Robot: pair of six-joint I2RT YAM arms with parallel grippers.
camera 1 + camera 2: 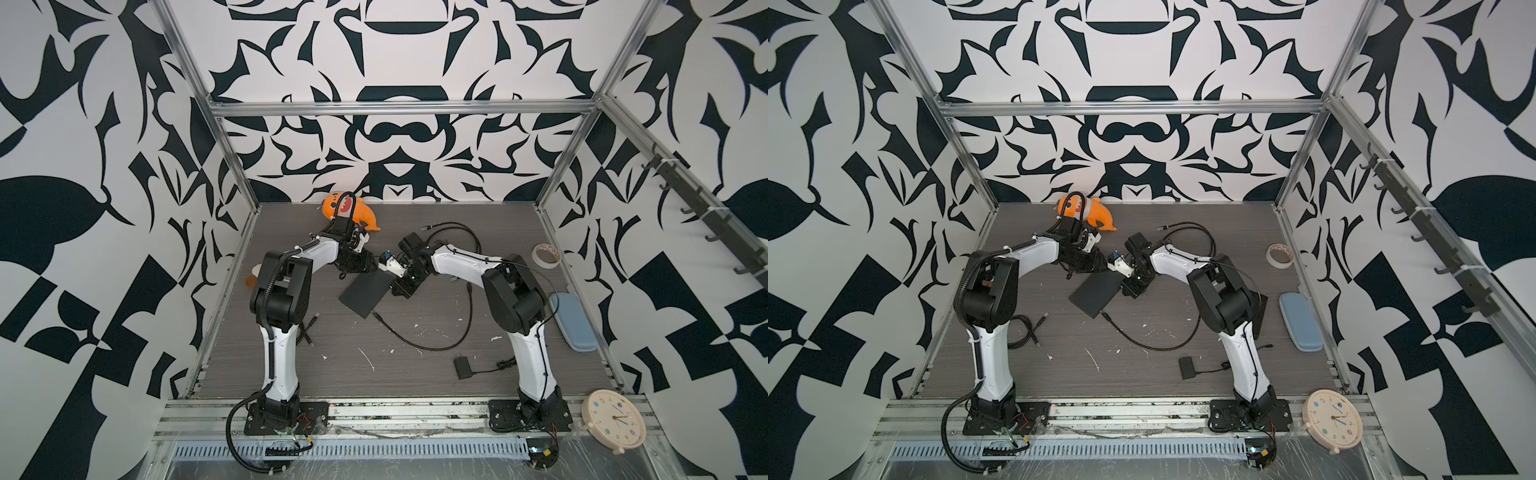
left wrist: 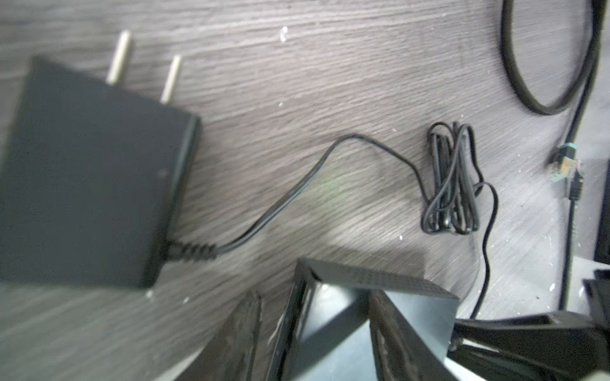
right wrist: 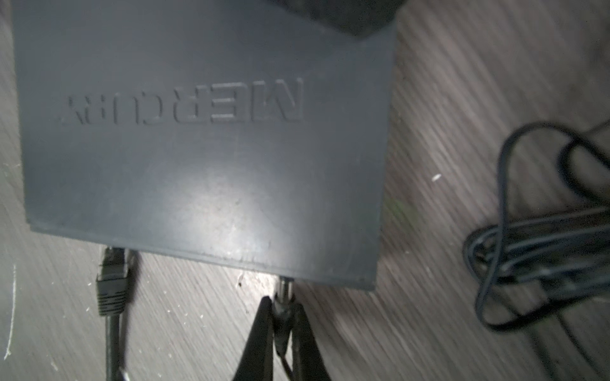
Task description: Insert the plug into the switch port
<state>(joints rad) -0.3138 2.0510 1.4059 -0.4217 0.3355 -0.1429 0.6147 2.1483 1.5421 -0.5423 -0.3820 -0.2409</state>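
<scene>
jaws of right gripper (image 3: 281, 303) pinch plug (image 3: 284, 288), axis square to switch (image 3: 198, 158) edge, tip at the port. left gripper (image 2: 313, 297) part open at switch. next, likely: push straight in.

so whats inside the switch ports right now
An ethernet plug runs under the edge of the switch; the right tool pinches a barrel plug at that edge. The casing covers the ports, so neither plug's depth shows.

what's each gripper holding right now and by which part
Right gripper pinches the small black barrel plug by its body, tip at the dark grey flat switch box. Left gripper holds nothing yet, its open fingers around that box's edge.
</scene>
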